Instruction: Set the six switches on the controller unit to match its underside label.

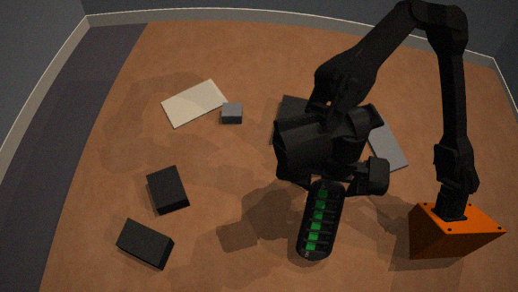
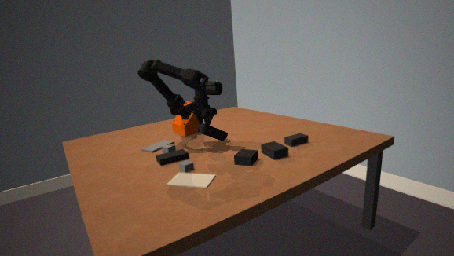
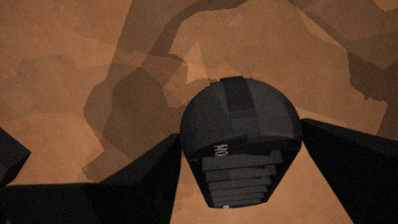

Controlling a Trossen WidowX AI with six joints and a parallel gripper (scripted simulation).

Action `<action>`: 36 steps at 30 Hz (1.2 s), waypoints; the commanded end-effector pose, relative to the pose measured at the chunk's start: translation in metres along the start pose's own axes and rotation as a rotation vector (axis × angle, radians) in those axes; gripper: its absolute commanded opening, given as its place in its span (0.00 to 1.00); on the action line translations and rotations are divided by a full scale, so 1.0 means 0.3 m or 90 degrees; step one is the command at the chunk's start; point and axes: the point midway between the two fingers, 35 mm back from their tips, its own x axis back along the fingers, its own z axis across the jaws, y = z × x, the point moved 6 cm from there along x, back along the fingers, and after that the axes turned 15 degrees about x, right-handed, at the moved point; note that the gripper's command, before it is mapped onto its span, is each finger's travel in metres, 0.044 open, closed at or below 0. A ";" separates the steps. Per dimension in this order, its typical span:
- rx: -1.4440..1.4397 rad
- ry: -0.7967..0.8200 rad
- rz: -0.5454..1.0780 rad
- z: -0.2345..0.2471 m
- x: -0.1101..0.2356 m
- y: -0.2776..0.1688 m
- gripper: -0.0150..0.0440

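The dark grey controller unit (image 1: 320,219) (image 2: 215,133) (image 3: 240,115) is a long, round-ended block with a row of rocker switches showing green on its top. My gripper (image 1: 332,183) (image 2: 205,125) (image 3: 239,133) is shut on the unit's end nearest the arm, one finger on each long side. The unit hangs tilted above the bench, its free end pointing away from the arm and its shadow lying apart from it. Its underside label is hidden in all views. In the wrist view I see its rounded end and the switches edge-on.
The orange arm base (image 1: 453,233) (image 2: 184,125) stands to the right. A grey plate (image 1: 390,150) and a dark module (image 1: 291,107) lie under the arm. A cream sheet (image 1: 194,102), a small grey cube (image 1: 231,112) and two black boxes (image 1: 167,189) (image 1: 144,242) lie to the left.
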 end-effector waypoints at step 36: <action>-0.002 -0.003 -0.036 0.022 0.059 -0.093 0.82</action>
